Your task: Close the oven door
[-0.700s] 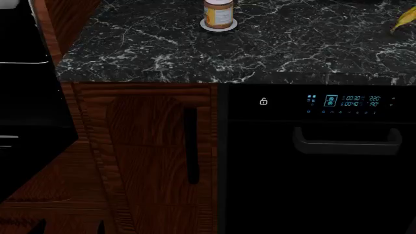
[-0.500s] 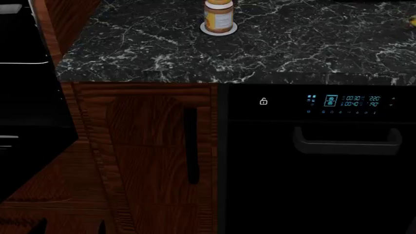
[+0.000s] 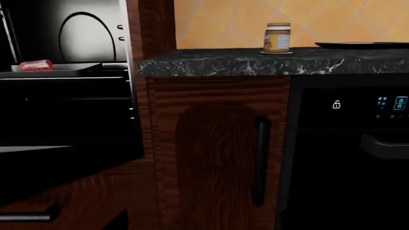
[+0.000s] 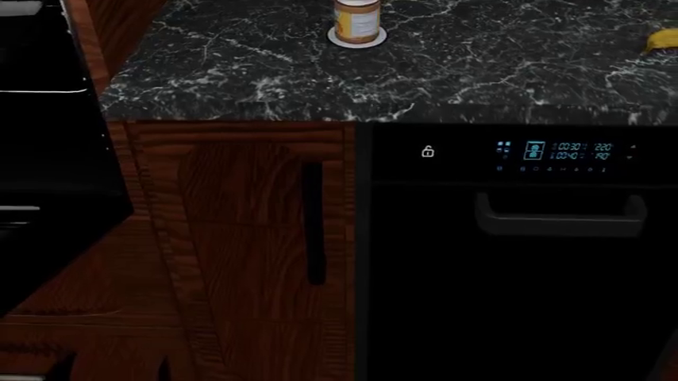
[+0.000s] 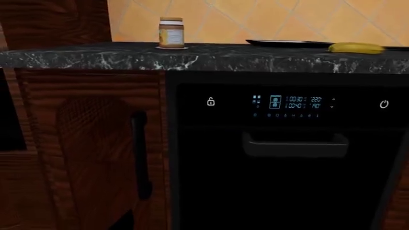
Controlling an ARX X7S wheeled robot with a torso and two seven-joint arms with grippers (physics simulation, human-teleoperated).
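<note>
- Clearly the oven door (image 3: 64, 163) hangs open at the robot's left, a glossy black panel jutting out beside the wooden cabinet (image 4: 254, 230).
- Likely heavy, rigid and hinged, with slippery glass; push up under its free edge or bar handle.
- The left gripper's fingertips show spread apart at the head view's bottom edge, and a fingertip shows in each wrist view.

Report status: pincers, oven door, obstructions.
Pincers: left one's open fingertips just in view, a fingertip of the right one showing too. Oven door hanging open, a tray with something red on it showing inside. No obstruction visible at the door.
</note>
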